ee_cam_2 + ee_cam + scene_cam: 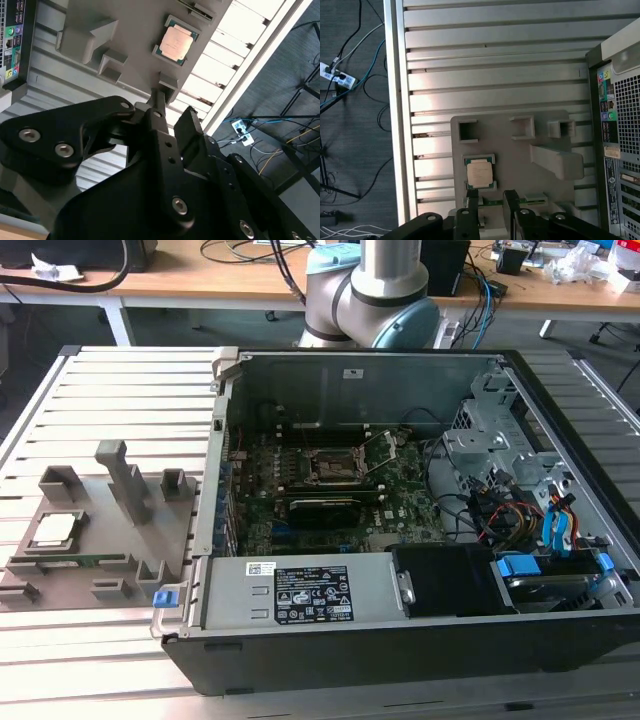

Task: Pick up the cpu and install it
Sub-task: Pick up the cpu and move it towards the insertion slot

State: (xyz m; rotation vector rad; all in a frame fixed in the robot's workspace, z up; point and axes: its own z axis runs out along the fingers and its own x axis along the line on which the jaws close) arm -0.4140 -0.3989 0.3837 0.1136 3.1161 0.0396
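Note:
The cpu (56,530) is a small square chip with a silvery-beige top. It lies flat in a recess of the grey fixture plate (110,550), at the exterior view's left. Both wrist views look down on the cpu (480,174) (176,42) from well above. My gripper (491,201) (175,109) hangs over the plate, open, with nothing between its two dark fingers (472,206). The fingertips sit just off one edge of the chip in the picture. Inside the open computer case (300,650), the dark socket (335,468) with its metal frame lies on the motherboard.
The fixture plate (520,150) carries several upright blocks, one a tall post (122,475). The case's wall (620,125) stands close beside the plate. A slatted metal table (495,50) holds both. Beyond the table edge, cables and a power strip (335,75) lie on the floor. The arm's base (375,290) is behind the case.

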